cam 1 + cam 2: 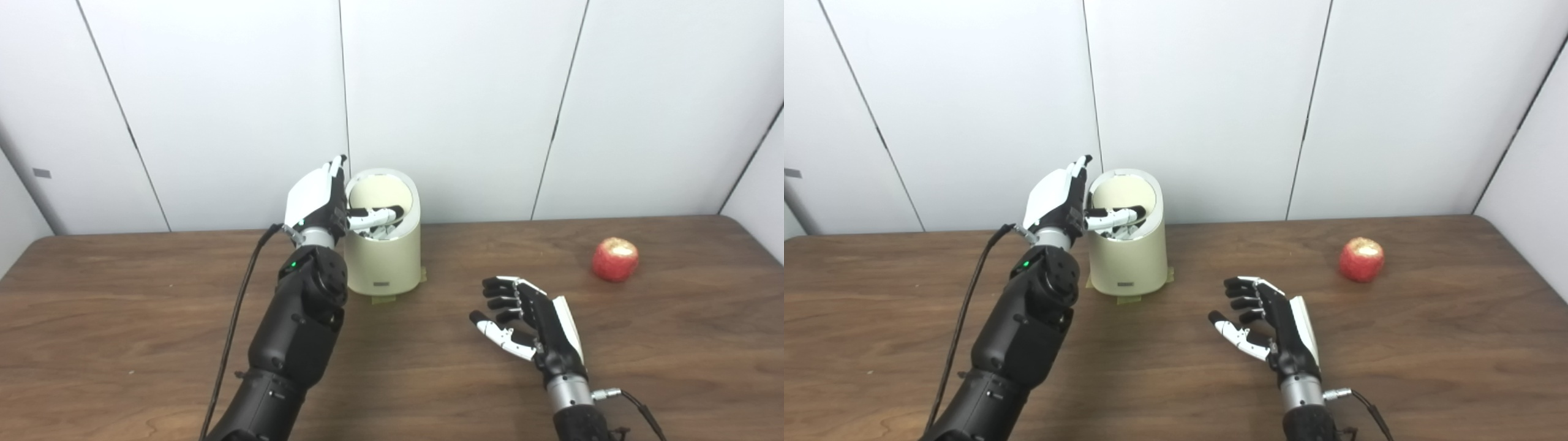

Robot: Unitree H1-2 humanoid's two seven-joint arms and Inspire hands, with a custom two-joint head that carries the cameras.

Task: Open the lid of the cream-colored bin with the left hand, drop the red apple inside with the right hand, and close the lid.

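Observation:
The cream-colored bin [384, 260] stands at the back middle of the table. Its lid [375, 187] looks tipped up toward the back. My left hand [317, 201] is against the bin's left rim. Its fingers point up and its thumb reaches across the opening, with nothing clamped that I can see. The red apple [615, 260] lies alone on the table at the right, a pale patch on top. My right hand [528, 321] hovers part shut over the table's middle right, palm facing left, well short of the apple.
The brown wooden table [122, 318] runs to a white panelled wall [465, 92] just behind the bin. A black cable [236, 318] hangs along my left arm. Tape tabs [384, 299] show at the bin's foot.

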